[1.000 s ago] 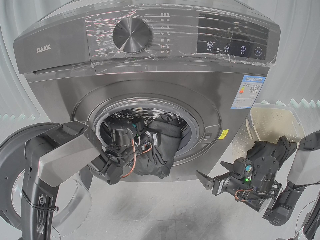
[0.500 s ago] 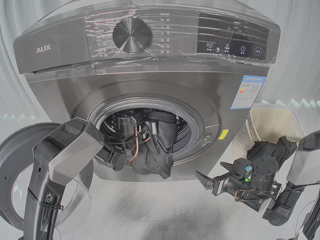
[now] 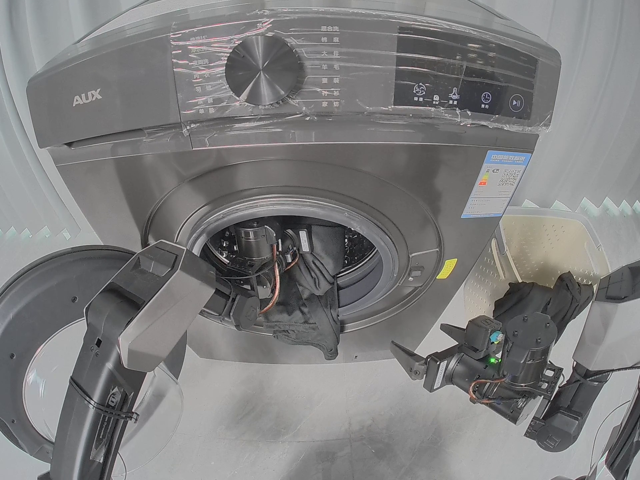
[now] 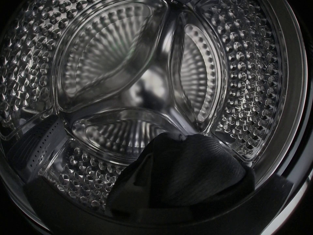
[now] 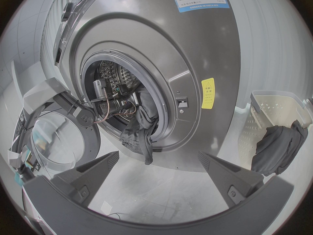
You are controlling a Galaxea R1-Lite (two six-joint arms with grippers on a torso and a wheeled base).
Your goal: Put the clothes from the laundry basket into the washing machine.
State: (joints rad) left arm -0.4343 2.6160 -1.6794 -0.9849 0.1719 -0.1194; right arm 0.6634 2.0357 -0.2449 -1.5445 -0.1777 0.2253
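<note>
The right arm (image 3: 527, 361) hangs low over the floor (image 3: 320, 415) in the foreground. Its jaws are released, spread wide with nothing between them, and aimed towards the washing machine (image 3: 333, 161) rather than the laundry.

Just behind and to the right of that wrist stands the laundry basket (image 3: 533, 235). A second dark garment (image 3: 533, 301) is slumped over its near wall. This arm is the nearer one to that piece, but the jaws face away from it and would need to turn back before any pick.

Beyond, the door (image 3: 40, 315) is swung open to the left and the left arm (image 3: 153, 301) is thrust through the opening. A dark garment (image 3: 303, 308) is draped beside its wrist. The cloth's long axis runs down and outward, from the drum's mouth over the lower lip, and its tail dangles outside the front panel.

Deepest in, the wrist camera faces the back of the drum (image 4: 107, 56), where a fold of the garment is bunched just ahead of the lens on the drum's lower wall. Cloth covers the left jaws, which are still nearly shut on it.

The load appears about halfway across the threshold. Judging from this, the coming move is to let go of the cloth in the drum and draw the left arm back out towards the hanging tail.
</note>
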